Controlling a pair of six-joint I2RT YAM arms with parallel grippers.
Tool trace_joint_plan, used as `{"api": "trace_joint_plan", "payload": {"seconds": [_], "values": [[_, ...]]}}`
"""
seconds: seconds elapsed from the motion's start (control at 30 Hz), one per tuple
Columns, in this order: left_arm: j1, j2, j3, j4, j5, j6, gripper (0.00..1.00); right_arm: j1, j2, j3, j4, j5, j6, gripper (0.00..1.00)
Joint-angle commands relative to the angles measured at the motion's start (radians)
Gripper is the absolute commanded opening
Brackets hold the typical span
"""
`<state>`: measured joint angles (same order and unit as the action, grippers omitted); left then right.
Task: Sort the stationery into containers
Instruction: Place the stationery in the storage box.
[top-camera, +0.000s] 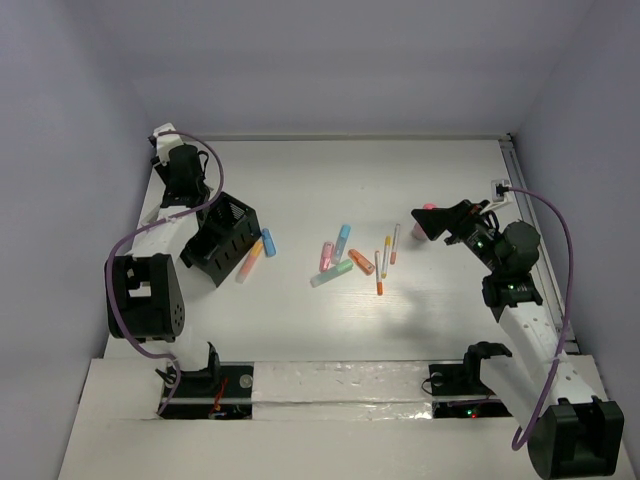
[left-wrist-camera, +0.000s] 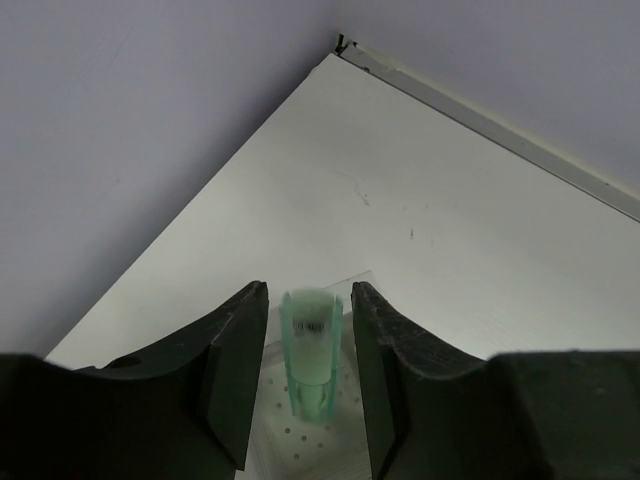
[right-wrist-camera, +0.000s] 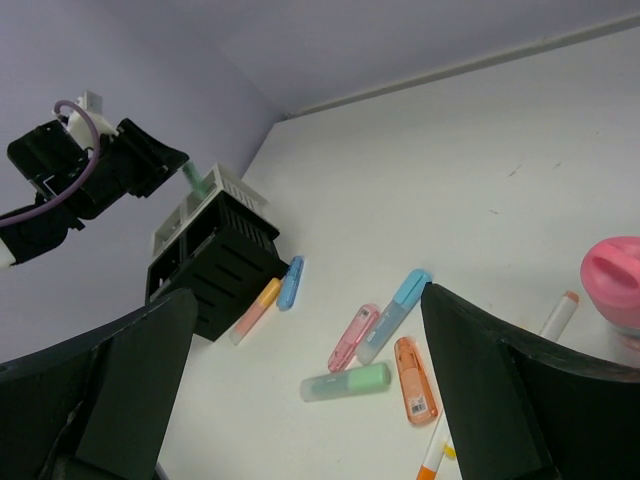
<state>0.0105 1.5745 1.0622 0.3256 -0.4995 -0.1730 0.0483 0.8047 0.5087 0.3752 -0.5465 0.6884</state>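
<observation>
At the desk's (top-camera: 400, 180) far left corner, the left gripper (left-wrist-camera: 309, 287) hangs over a slotted organiser with a green marker (left-wrist-camera: 308, 350) standing between its fingers (left-wrist-camera: 240, 370). A sliver of white shows on either side of the marker, so the jaws stand slightly apart rather than clamped. The marker's lower end is lost inside the organiser, and from above the arm hides part of the organiser.

The organiser is black with a white mesh top; what its other slots hold cannot be made out. A yellow-orange marker (top-camera: 250, 262) and a blue marker (top-camera: 268, 243) lie against its right side.

Mid-desk, a loose cluster lies apart from every container: a pink marker (right-wrist-camera: 353, 337), a light blue marker (right-wrist-camera: 395, 313), a second green marker (right-wrist-camera: 347, 382), an orange marker (right-wrist-camera: 415, 378) and three thin pale pens (top-camera: 379, 270), one cut off at the bottom of the right wrist view.

Toward the right edge, the right gripper (right-wrist-camera: 310, 292) hangs with jaws spread wide and holds nothing. It half-covers the pink cup (right-wrist-camera: 612, 272) from above, and the frame's edge clips the cup in its own view.
</observation>
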Motion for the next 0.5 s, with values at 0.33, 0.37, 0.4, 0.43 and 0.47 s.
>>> {"api": "trace_joint_plan", "payload": {"seconds": [0.33, 0.37, 0.4, 0.43, 0.47], "values": [[-0.093, -0.103, 0.048, -0.037, -0.007, -0.036, 0.36, 0.010, -0.022, 0.005, 0.050, 0.008, -0.009, 1.00], [-0.157, -0.147, 0.062, -0.061, 0.024, -0.058, 0.36, 0.010, -0.022, 0.005, 0.048, 0.013, -0.010, 1.00], [-0.200, -0.171, 0.073, -0.106, 0.044, -0.066, 0.36, 0.010, -0.021, 0.005, 0.048, 0.014, -0.010, 1.00], [-0.252, -0.189, 0.096, -0.135, 0.050, -0.072, 0.36, 0.010, -0.018, 0.005, 0.047, 0.013, -0.010, 1.00], [-0.308, -0.221, 0.108, -0.167, 0.042, -0.079, 0.36, 0.010, -0.015, 0.007, 0.045, 0.011, -0.010, 1.00]]}}
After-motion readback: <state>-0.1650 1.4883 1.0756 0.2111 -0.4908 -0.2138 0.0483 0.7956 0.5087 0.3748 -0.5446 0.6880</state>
